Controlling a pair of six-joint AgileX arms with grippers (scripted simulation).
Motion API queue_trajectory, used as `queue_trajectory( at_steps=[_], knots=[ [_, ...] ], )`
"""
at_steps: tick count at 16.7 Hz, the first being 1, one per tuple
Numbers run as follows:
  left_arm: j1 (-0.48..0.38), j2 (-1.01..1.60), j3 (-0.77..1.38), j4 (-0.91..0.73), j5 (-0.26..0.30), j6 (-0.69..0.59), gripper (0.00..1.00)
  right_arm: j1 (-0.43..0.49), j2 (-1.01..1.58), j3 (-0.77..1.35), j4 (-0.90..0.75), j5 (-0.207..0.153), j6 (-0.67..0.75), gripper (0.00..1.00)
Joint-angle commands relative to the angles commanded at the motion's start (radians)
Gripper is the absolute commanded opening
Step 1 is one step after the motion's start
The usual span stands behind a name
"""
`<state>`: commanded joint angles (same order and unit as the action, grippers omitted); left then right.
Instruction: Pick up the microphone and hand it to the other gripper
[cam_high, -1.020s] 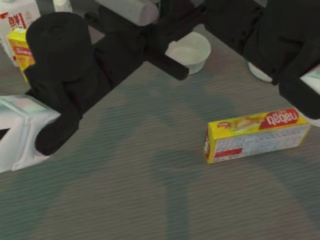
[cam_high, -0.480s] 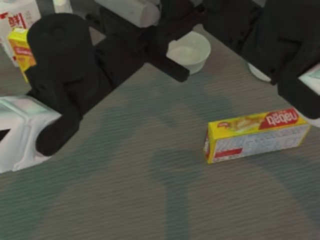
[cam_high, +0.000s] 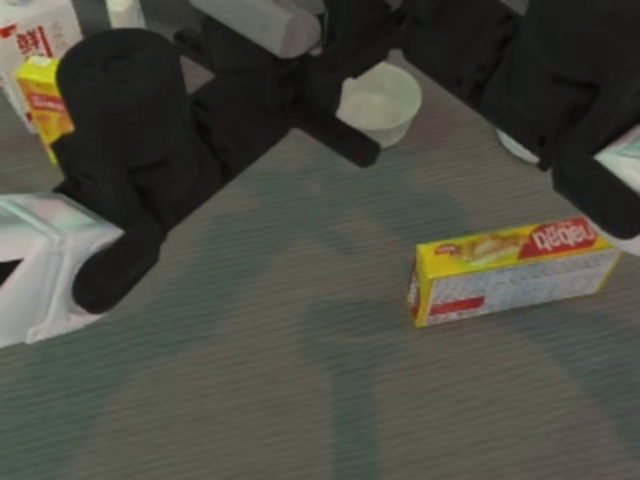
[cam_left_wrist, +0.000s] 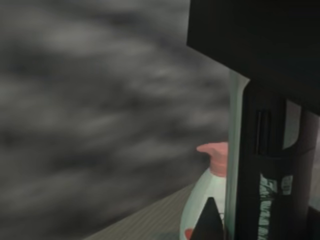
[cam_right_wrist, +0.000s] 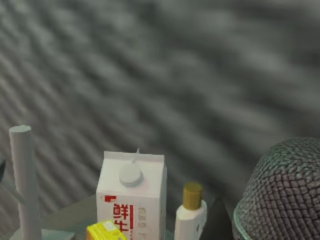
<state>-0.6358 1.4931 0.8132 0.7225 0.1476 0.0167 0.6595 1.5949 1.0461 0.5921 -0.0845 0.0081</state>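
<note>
The microphone (cam_right_wrist: 282, 192) shows in the right wrist view, where its rounded grey wire-mesh head fills a corner close to the lens; which way its long axis runs cannot be told. From above it is hidden among the 2 black arms that meet over the far side of the bench (cam_high: 300, 380), whose top is a ribbed grey-green weave.

The left arm (cam_high: 130, 150) is a bulky matte-black mass with a white link, reaching from the left edge toward the far middle. The right arm (cam_high: 590, 100) comes in from the far right corner. Whether either gripper is clenched or released cannot be told, as their fingers are buried in the dark cluster.

A round white bowl (cam_high: 380, 100) sits at the far middle, partly covered by black arm parts. A long yellow biscuit box (cam_high: 515, 270) lies flat at the right, its long axis running left to right, well apart from the arms. At the far left stand a white milk carton (cam_right_wrist: 131, 200) with red print and a round cap, a small white bottle (cam_right_wrist: 190, 215) with a gold cap, and a small yellow carton (cam_high: 42, 100). The left wrist view shows a pale pump bottle (cam_left_wrist: 207, 200) with a pink top.
</note>
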Motion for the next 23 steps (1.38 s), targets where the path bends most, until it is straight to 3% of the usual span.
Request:
queue_trajectory(
  at_steps=[8, 21, 23],
  knots=[
    [0.000, 0.000, 0.000, 0.000, 0.000, 0.000, 0.00, 0.000, 0.000, 0.000, 0.000, 0.000, 0.000, 0.00],
    [0.000, 0.000, 0.000, 0.000, 0.000, 0.000, 0.98, 0.000, 0.000, 0.000, 0.000, 0.000, 0.000, 0.00],
    [0.000, 0.000, 0.000, 0.000, 0.000, 0.000, 1.00, 0.000, 0.000, 0.000, 0.000, 0.000, 0.000, 0.00]
  ],
)
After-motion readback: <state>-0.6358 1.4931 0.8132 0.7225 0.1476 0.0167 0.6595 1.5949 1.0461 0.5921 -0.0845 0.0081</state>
